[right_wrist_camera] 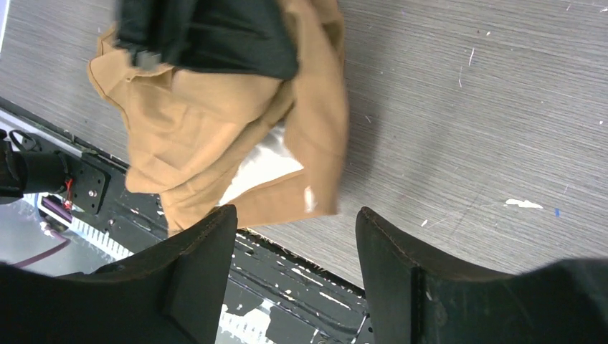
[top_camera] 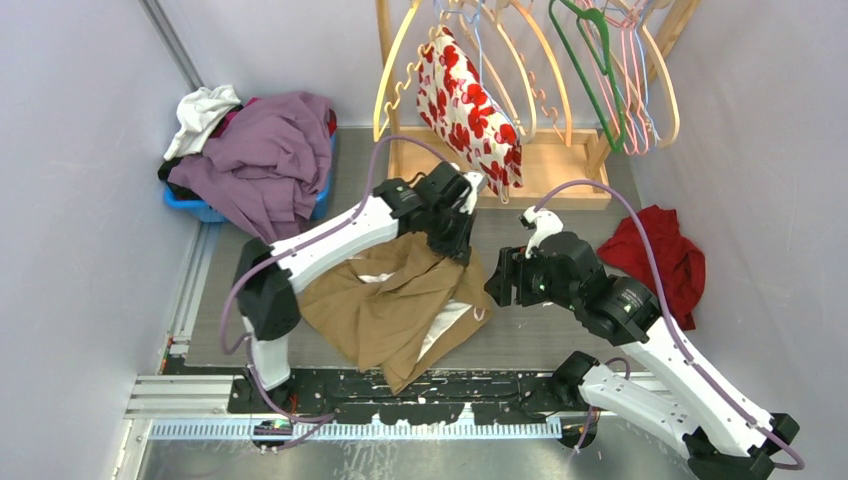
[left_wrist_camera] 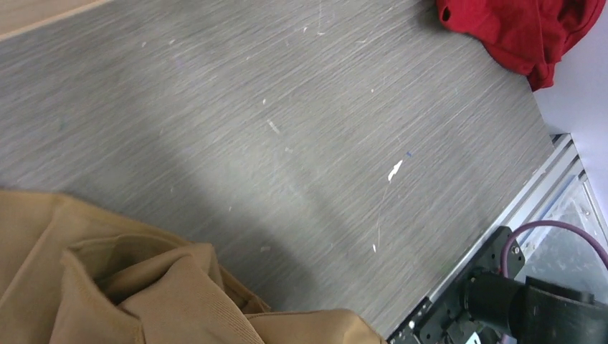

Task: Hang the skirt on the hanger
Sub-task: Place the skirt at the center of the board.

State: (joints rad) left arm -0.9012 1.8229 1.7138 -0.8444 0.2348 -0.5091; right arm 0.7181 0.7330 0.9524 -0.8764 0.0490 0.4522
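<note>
Grey wood-grain desk (top_camera: pixel 560 330): near the front edge the tan skirt (top_camera: pixel 390 310) lies crumpled, its far edge pinched in the closed jaws of the left gripper (top_camera: pixel 452 240); the right gripper (top_camera: pixel 503 280) hovers just beside it, jaws apart and empty. Farther back, a red garment (top_camera: pixel 660 255) lies at right and a blue basket (top_camera: pixel 200 208) heaped with purple clothing (top_camera: pixel 270 150) at far left. At the back, a wooden rack (top_camera: pixel 545 165) carries the hangers (top_camera: pixel 628 100), one holding a floral garment (top_camera: pixel 470 110).

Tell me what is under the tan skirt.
Grey table around its edges and white lining at its lower right. The left gripper holds the skirt up by its top; anything beneath the folds is covered.
</note>
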